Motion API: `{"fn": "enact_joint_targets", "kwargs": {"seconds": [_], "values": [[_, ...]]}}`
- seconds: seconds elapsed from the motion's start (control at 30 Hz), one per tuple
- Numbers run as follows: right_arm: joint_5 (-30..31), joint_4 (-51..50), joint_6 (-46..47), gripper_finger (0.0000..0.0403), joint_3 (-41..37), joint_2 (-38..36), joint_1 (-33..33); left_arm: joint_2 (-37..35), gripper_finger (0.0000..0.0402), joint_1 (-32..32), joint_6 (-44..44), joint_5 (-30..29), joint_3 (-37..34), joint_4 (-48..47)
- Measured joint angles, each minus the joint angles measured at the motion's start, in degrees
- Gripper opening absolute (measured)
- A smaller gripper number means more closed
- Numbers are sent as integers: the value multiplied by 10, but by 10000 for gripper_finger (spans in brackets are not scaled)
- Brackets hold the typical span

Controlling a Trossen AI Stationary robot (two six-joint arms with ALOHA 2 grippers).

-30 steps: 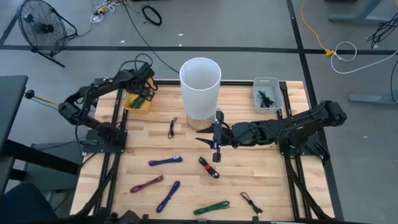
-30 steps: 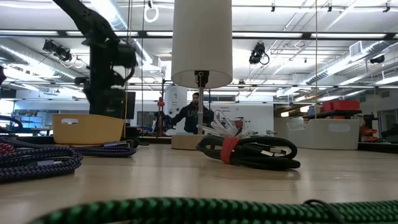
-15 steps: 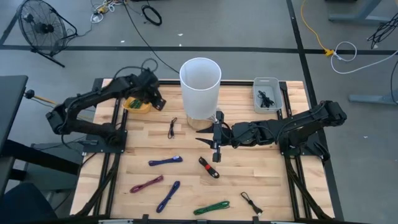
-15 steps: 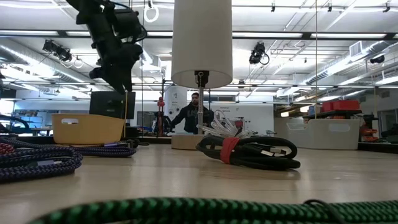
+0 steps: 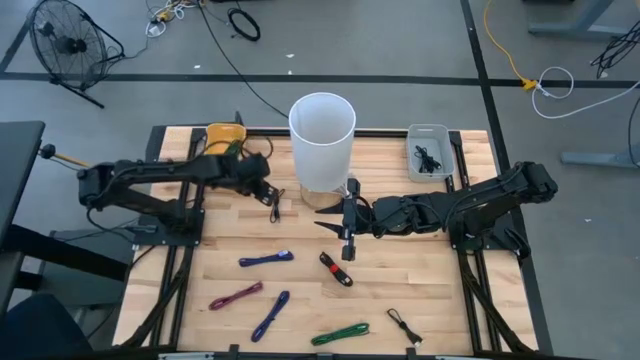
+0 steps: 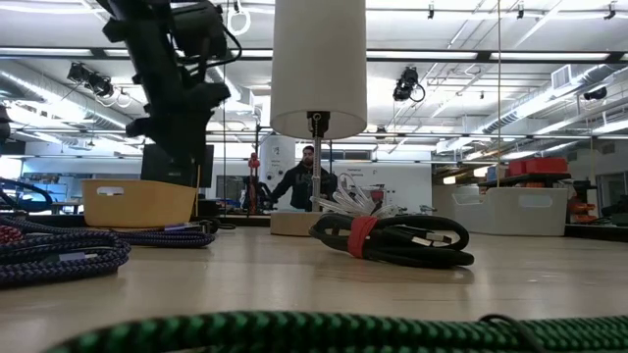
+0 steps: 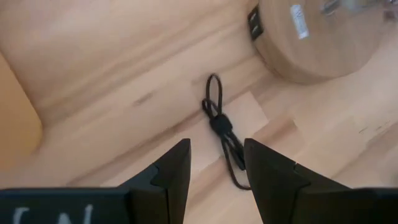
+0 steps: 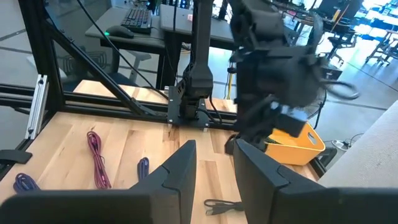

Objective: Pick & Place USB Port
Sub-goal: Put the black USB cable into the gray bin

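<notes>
From above I judge I'm approaching: my left gripper (image 5: 262, 190), jaws spread and empty, hovers at nine o'clock of the small black cable (image 5: 276, 206), while in the left wrist view that thin looped cable (image 7: 222, 129) lies flat ahead, needing a descent and pinch; right gripper (image 5: 347, 218) waits part-open.

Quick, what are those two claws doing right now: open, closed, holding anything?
Left gripper: open, empty, above the black cable.
Right gripper: open, holding nothing.

Bright, even ceiling strip light, soft shadows; the low view's near cables are blurred.
</notes>
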Motion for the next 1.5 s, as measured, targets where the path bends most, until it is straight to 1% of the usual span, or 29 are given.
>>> {"fn": "enact_joint_targets", "kwargs": {"seconds": [0.13, 0.27, 0.33, 0.53, 0.67, 0.87, 0.93, 1.0, 1.1, 1.13, 1.2, 1.3, 1.43, 1.5], "values": [[0, 0, 0, 110, 0, 0, 0, 4, 154, -33, -60, -16, -47, 59], [0, -1, 0, 110, 0, 0, 0, 15, 154, -46, -101, -16, -80, 117], [-1, -1, 0, 110, 0, 0, 0, 28, 154, -50, -117, -21, -90, 128], [-1, -10, 2, 110, 0, 0, 0, 103, 154, -56, -126, -20, -89, 213], [-1, -14, 4, 110, 0, 0, 0, 150, 154, -56, -127, -9, -79, 211], [-1, -20, 6, 110, 0, 0, 0, 200, 152, -57, -129, -18, -77, 232], [-1, -20, 6, 110, 0, 0, 0, 204, 141, -57, -113, -15, -76, 224], [0, -19, 6, 110, 0, 0, 0, 205, 114, -57, -103, -12, -76, 218], [0, -19, 6, 110, 0, 0, 0, 194, 40, -60, -80, -8, -78, 214], [0, -19, 6, 110, 0, 0, 0, 189, 23, -62, -69, -6, -78, 215], [0, -19, 6, 110, 0, 0, 0, 180, 16, -69, -64, -5, -78, 212], [0, -22, 6, 110, 0, 0, 0, 166, 10, -90, -53, 21, -80, 202], [0, -22, 6, 110, 0, 0, 0, 140, 8, -128, -36, 55, -80, 208], [0, -22, 6, 110, 0, 0, 0, 121, 8, -153, -27, 56, -81, 207]]}}
